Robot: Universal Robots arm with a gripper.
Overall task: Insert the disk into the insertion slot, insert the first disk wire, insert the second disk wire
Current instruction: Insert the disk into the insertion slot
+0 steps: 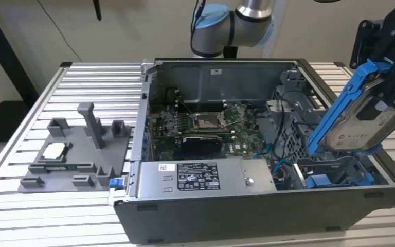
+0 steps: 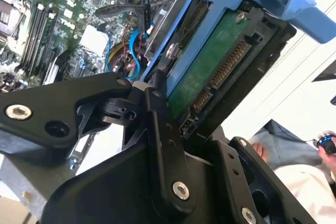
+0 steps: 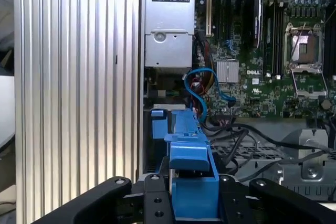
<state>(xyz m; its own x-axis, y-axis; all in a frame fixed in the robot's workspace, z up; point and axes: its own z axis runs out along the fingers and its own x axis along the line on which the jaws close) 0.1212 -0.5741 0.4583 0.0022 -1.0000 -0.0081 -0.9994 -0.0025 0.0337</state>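
Currently my gripper (image 1: 384, 90) has its jaws clamped on the disk (image 1: 352, 123), long axis slanting from seven to one o'clock in the exterior view, low end over the blue bay (image 1: 321, 181) of the case (image 1: 252, 221); blue cables (image 3: 197, 85) crowd nearby.

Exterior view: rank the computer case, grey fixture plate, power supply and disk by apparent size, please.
1. computer case
2. grey fixture plate
3. power supply and disk: these look about alike. The disk is held raised and tilted, possibly nearer the camera, so I won't rank the two.
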